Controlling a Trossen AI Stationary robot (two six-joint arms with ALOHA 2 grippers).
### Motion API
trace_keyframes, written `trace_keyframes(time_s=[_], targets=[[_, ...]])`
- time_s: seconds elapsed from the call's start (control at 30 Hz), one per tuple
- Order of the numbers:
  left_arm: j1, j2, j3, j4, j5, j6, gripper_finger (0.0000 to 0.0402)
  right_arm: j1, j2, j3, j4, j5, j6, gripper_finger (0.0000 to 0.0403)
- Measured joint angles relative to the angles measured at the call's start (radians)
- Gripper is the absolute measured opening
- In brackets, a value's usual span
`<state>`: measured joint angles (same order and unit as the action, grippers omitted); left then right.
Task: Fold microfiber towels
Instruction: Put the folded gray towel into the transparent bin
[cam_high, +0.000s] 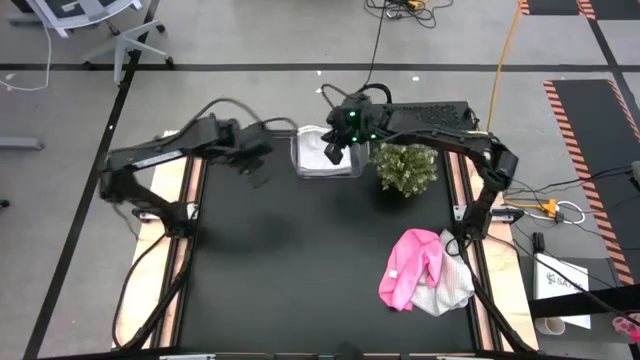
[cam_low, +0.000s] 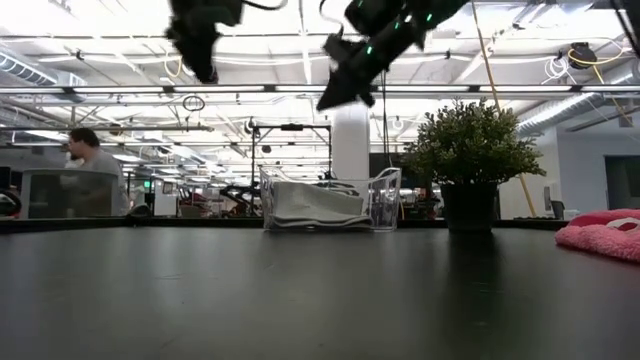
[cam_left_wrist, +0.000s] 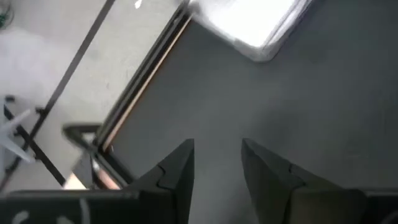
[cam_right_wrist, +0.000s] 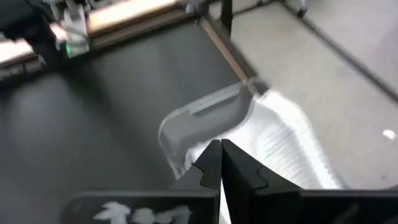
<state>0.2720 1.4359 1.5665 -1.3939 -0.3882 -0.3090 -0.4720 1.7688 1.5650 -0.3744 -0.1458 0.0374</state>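
A folded white microfiber towel (cam_low: 312, 206) lies flat inside the clear plastic bin (cam_high: 300, 168) at the table's far middle. A pink towel (cam_high: 408, 266) lies crumpled on another white towel (cam_high: 450, 290) near the right edge; both rest on the black tabletop. My right gripper (cam_right_wrist: 219, 155) hangs shut in the air above the bin (cam_low: 385, 200) with nothing between its fingers. It is high over the bin in the low view too (cam_low: 335, 95). My left gripper (cam_left_wrist: 217, 155) hovers open and empty above the table, left of the bin (cam_left_wrist: 255, 28).
A small potted green plant (cam_high: 405, 168) stands just right of the bin. The black tabletop (cam_high: 290, 270) spreads bare from the middle toward the near edge. In the room behind the table, a person (cam_low: 90, 160) shows at the far left.
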Motion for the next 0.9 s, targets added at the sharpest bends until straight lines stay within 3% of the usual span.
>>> trace_keyframes(time_s=[0.23,0.43,0.57,0.9], targets=[[-0.129,-0.284,-0.295,0.035,-0.089,-0.324,0.0131,-0.004,0.189,0.032,-0.033,-0.006,-0.056,0.0000],[-0.195,-0.446,-0.466,0.081,-0.092,-0.487,0.0131,0.018,0.311,0.241,-0.323,0.181,-0.236,0.0000],[-0.208,-0.491,-0.523,0.098,-0.102,-0.532,0.0131,0.024,0.365,0.345,-0.401,0.193,-0.273,0.0000],[-0.209,-0.501,-0.545,0.134,-0.112,-0.521,0.0131,0.000,0.433,0.347,-0.447,0.193,-0.320,0.0000]])
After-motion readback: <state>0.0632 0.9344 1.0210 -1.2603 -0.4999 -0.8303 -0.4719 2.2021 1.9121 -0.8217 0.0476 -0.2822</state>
